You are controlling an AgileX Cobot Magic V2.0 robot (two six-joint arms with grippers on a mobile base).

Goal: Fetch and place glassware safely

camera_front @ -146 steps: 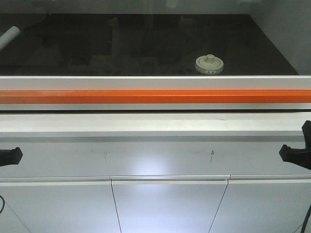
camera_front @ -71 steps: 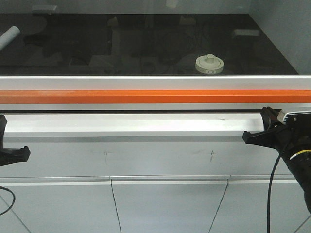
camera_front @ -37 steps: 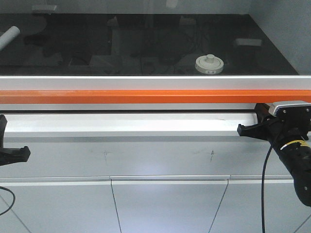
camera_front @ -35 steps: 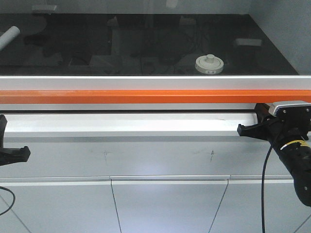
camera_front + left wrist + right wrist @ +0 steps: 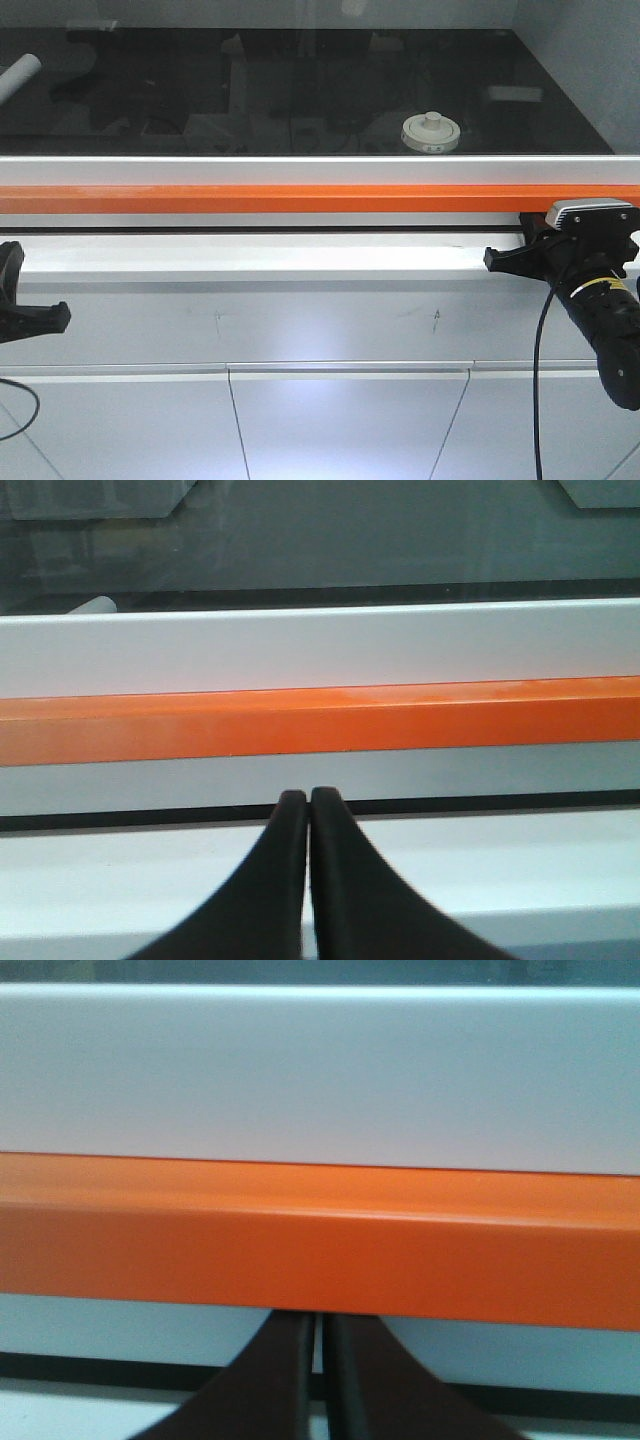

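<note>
Hovering at the orange bar [image 5: 320,1250], right gripper [image 5: 318,1328] pinched closed and empty, left gripper [image 5: 307,798] likewise; contact unclear. White round lid [image 5: 431,133] sits behind the lowered sash [image 5: 200,168], which probably needs raising first.

An orange bar [image 5: 300,198] runs the full width, with a white rail [image 5: 300,168] just above it and a white ledge [image 5: 260,258] below. Behind them is a dark worktop [image 5: 250,90] — a white tube [image 5: 20,75] lies at its far left. Cabinet doors [image 5: 340,430] sit beneath.
</note>
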